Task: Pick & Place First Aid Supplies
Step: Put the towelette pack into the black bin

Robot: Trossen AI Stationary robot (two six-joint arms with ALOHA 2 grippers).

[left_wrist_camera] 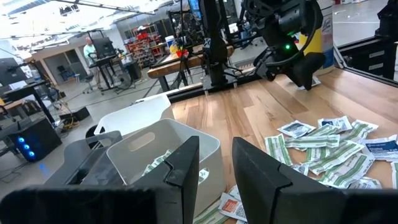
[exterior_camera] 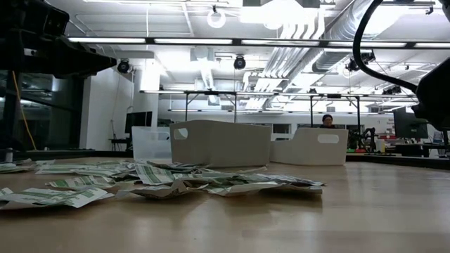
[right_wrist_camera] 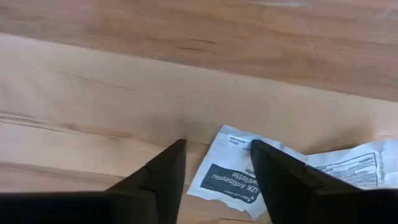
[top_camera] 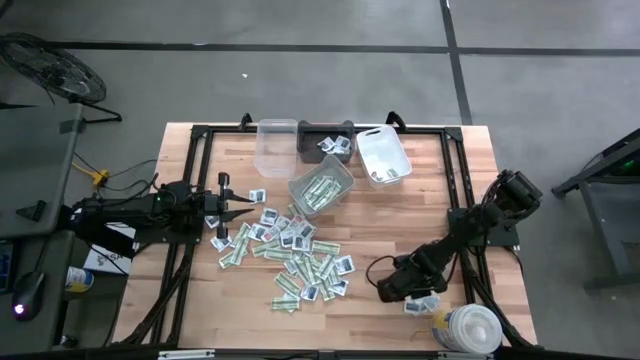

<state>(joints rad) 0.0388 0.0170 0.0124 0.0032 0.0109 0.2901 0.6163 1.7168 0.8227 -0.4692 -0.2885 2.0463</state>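
Right gripper [right_wrist_camera: 214,168] is low over the bench [top_camera: 440,230], near the robot's edge and just beside the big round white tub [top_camera: 470,328]. Its fingers [right_wrist_camera: 163,180] are spread and straddle the corner of a squarish white packet [right_wrist_camera: 233,171] with dark print. A second printed packet [right_wrist_camera: 348,163] lies touching or overlapping it. Nothing is pinched yet.

Left gripper [left_wrist_camera: 214,177] hovers at the left side of the main heap of first aid supplies [top_camera: 295,260]. Its fingers are parted with a narrow gap and nothing between them. From its wrist, the grey bin [left_wrist_camera: 155,152] sits close ahead with green-and-white strips inside.

Supplies: most are scattered mid-bench. Some are already in the grey bin, and a few show in the dark bin [top_camera: 335,145]. The clear bin [top_camera: 278,145] looks empty; the white bin [top_camera: 383,157] may hold one or two, but I cannot be sure.

Risks, as I judge them:
- The packet is flat on wood, so the fingers may close on only the corner or scrape over it, and it could slide away.
- The neighbouring packet may come up with it, giving a double pick.
- The tub is close, so a wide swing could nudge it.
- Both arms share the bins, so their paths could cross at the drop.
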